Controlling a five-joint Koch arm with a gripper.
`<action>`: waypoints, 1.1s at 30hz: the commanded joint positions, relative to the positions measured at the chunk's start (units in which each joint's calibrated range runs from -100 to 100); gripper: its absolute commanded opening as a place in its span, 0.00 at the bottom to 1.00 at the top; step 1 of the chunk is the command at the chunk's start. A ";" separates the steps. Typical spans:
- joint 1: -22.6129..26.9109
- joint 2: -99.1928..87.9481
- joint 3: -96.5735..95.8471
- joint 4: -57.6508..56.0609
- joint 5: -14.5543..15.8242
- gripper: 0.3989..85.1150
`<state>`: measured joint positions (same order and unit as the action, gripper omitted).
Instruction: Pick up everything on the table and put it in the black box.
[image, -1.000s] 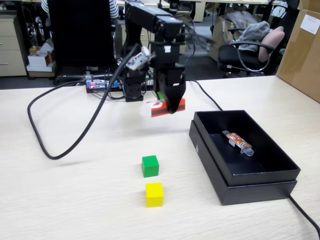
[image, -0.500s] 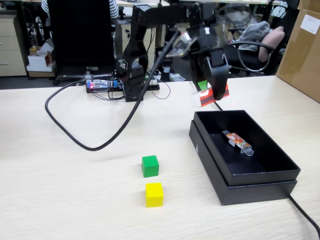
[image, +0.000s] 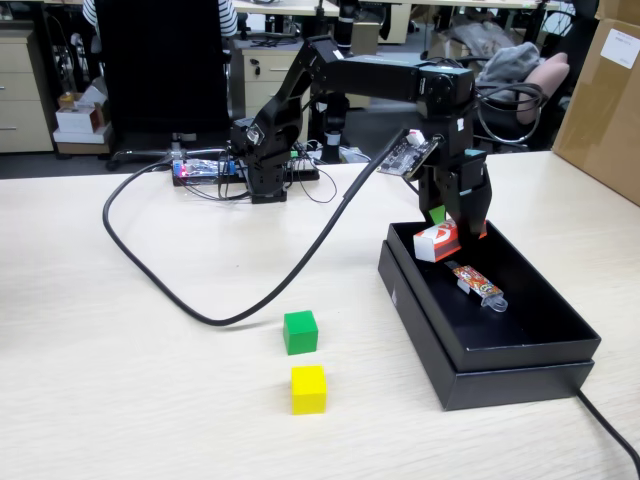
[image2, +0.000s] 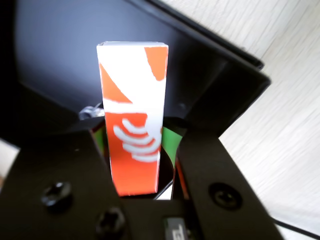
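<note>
My gripper (image: 452, 233) hangs just inside the far left end of the black box (image: 412, 292) and is shut on the red oblong block (image: 436, 243) with the white logo. In the wrist view the red block (image2: 133, 125) stands between the two dark jaws of the gripper (image2: 138, 147), with the black box (image2: 55, 60) floor behind it. A green cube (image: 300, 332) and a yellow cube (image: 308, 389) sit on the beige table (image: 140, 390), left of the box, the yellow one nearer the front edge.
An orange-patterned packet (image: 476, 284) lies inside the box. A thick black cable (image: 190, 305) loops over the table from the arm's base. A brown carton (image: 606, 100) stands at the far right. Another cable (image: 612, 432) runs off the front right corner.
The arm has swung right from the middle of the table to above the box. It has lowered with the red block still held, down to the box's far left end.
</note>
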<state>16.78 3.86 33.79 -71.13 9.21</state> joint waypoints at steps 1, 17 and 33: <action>-0.39 -1.17 0.03 2.58 -0.93 0.38; -3.91 -27.21 -7.23 2.41 -1.22 0.44; -17.39 -20.56 -19.01 7.25 -6.79 0.49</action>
<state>0.46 -18.30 12.42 -66.20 3.35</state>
